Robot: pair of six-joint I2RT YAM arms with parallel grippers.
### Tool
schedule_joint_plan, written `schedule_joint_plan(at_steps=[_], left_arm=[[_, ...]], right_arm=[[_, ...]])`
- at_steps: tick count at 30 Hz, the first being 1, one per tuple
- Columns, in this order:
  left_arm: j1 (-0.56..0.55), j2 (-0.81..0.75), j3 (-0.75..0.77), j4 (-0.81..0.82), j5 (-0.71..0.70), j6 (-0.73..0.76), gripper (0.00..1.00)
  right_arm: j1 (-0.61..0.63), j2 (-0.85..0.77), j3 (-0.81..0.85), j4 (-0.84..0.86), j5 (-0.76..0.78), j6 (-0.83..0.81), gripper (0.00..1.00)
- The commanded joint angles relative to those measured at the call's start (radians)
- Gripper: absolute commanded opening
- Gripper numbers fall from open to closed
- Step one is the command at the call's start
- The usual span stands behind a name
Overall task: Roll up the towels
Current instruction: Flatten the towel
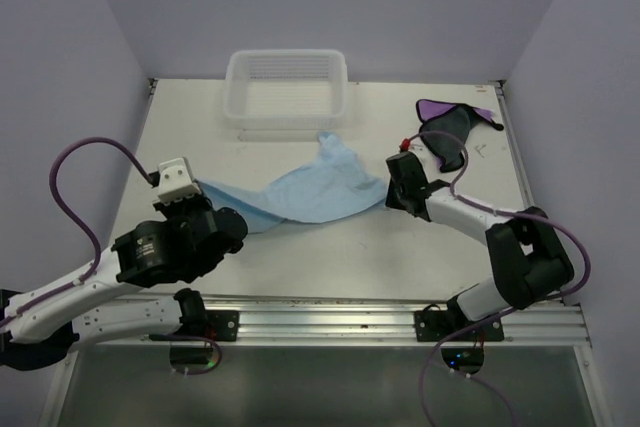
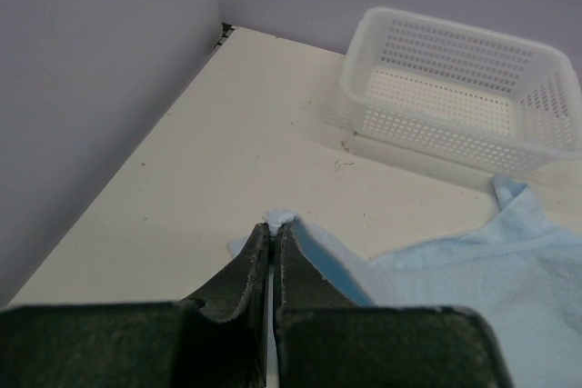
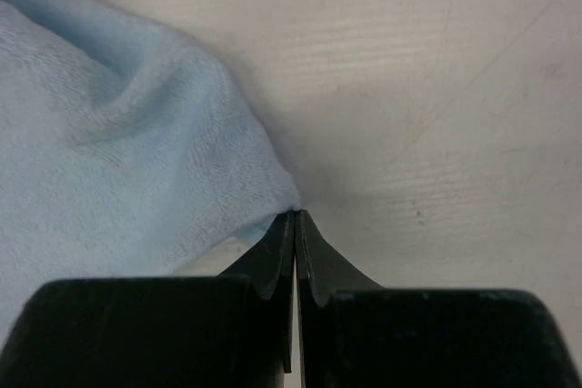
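The light blue towel [image 1: 310, 192] is stretched across the middle of the table between my two grippers, with one corner trailing toward the basket. My left gripper [image 1: 203, 190] is shut on the towel's left corner, and a small tuft of cloth pokes out past its tips [image 2: 275, 223]. My right gripper [image 1: 388, 195] is shut, pinching the towel's right corner at its very tips [image 3: 296, 217]; the light blue towel [image 3: 118, 161] fans out to the left of them. The purple towel [image 1: 452, 125], dark side up, lies crumpled at the far right.
A white perforated basket [image 1: 287, 107] stands at the far edge, just beyond the blue towel; its rim [image 2: 436, 138] is seen ahead of the left wrist. Purple walls close in the table on the left, back and right.
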Motion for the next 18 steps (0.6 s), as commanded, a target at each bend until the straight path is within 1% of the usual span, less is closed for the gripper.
schedule_joint_plan(at_steps=[1, 3, 5, 6, 9, 10, 11, 12, 13, 14, 15, 16, 17, 18], left_arm=[[0.003, 0.008, 0.06, 0.063, -0.113, 0.035, 0.0], [0.003, 0.012, 0.071, 0.094, -0.122, 0.058, 0.0], [0.003, 0.017, 0.085, 0.131, -0.13, 0.113, 0.0], [0.003, 0.02, 0.093, 0.164, -0.13, 0.142, 0.0], [0.003, 0.022, 0.097, 0.174, -0.13, 0.146, 0.0], [0.003, 0.017, 0.093, 0.169, -0.127, 0.138, 0.0], [0.001, 0.013, 0.09, 0.162, -0.116, 0.129, 0.0], [0.003, -0.001, 0.085, 0.14, -0.108, 0.117, 0.0], [0.003, -0.01, 0.073, 0.137, -0.104, 0.107, 0.0], [0.003, -0.021, 0.064, 0.136, -0.095, 0.109, 0.0], [0.003, -0.043, 0.058, 0.137, -0.09, 0.109, 0.0], [0.003, -0.053, 0.039, 0.14, -0.087, 0.11, 0.0], [0.001, -0.063, 0.03, 0.148, -0.076, 0.11, 0.0], [0.003, -0.075, 0.022, 0.16, -0.072, 0.113, 0.0]], right_arm=[[0.008, -0.084, 0.131, -0.107, 0.104, -0.177, 0.0], [0.008, -0.113, 0.194, -0.14, 0.136, -0.242, 0.0], [0.021, -0.152, 0.229, -0.141, 0.138, -0.36, 0.0], [0.05, -0.175, 0.249, -0.128, 0.139, -0.46, 0.0], [0.135, -0.201, 0.214, -0.082, 0.173, -0.602, 0.0], [0.216, -0.202, 0.194, -0.074, 0.19, -0.698, 0.0], [0.258, -0.199, 0.173, -0.066, 0.198, -0.72, 0.0], [0.292, -0.199, 0.139, -0.09, 0.176, -0.733, 0.03], [0.338, -0.199, 0.128, -0.114, 0.15, -0.724, 0.12], [0.35, -0.201, 0.122, -0.141, 0.123, -0.699, 0.24], [0.36, -0.233, 0.095, -0.166, 0.103, -0.675, 0.24], [0.363, -0.263, 0.068, -0.158, 0.09, -0.625, 0.27], [0.363, -0.309, 0.036, -0.137, 0.072, -0.604, 0.38], [0.363, -0.399, -0.029, -0.085, 0.076, -0.598, 0.42]])
